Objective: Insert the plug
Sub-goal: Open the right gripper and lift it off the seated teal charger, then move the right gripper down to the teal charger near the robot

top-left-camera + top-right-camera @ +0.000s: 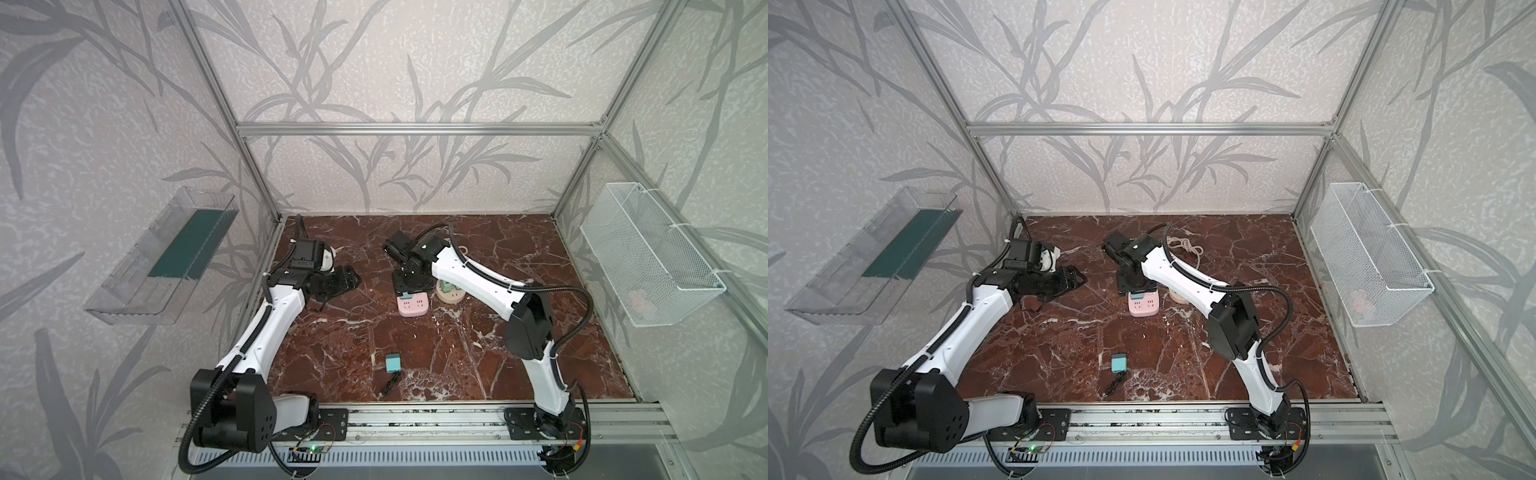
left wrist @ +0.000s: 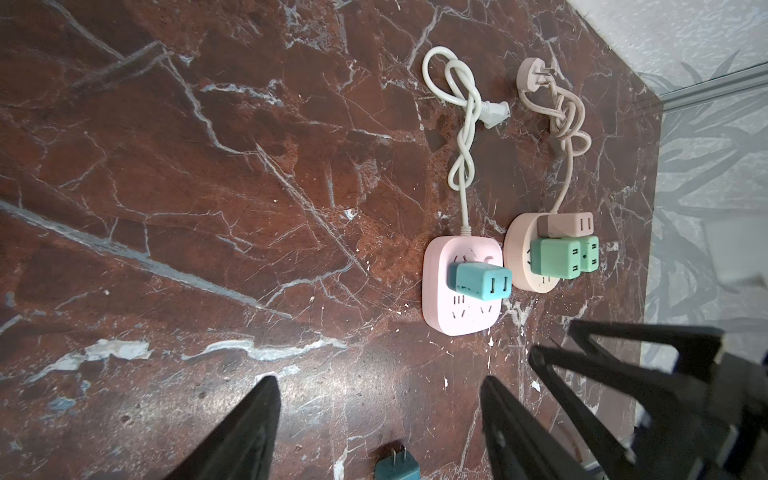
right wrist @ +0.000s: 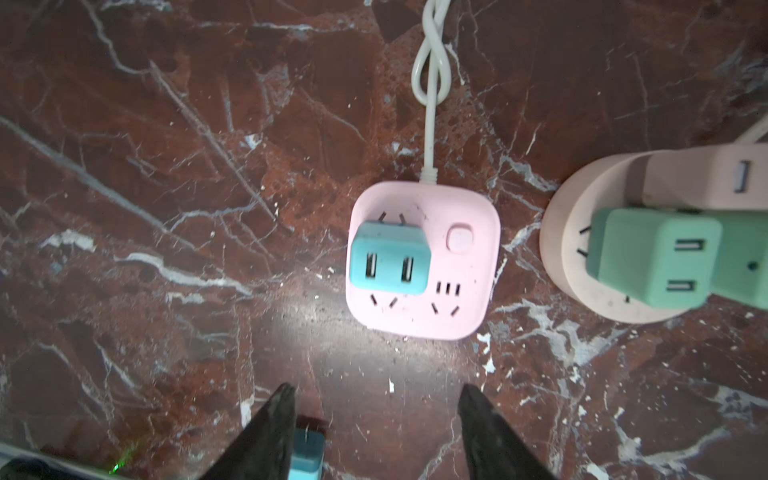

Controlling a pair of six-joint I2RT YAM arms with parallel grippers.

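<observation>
The left pincer [image 1: 347, 277] hangs over the left of the surface [image 1: 498, 357], jaws apart, nothing between them. Toward the front middle a loose teal plug [image 1: 392, 362] lies on its side with its prongs bare and a short black cord [image 1: 388, 384] just beside it. It is probably light, hard and smooth-faced, so a grip across its two flat sides, clear of the prongs, looks safest, since thin metal prongs could bend if levered. Further back a blue plug [image 3: 388, 264] stands seated in the pink power strip [image 3: 457, 320], and the right pincer [image 3: 378, 390] hovers over the strip, jaws apart and empty. The strip looks light too and may slide under a slanted push, so pressing straight down seems wise. Just right of it sits a round beige strip [image 3: 567, 232] carrying green adapters [image 3: 656, 257].
</observation>
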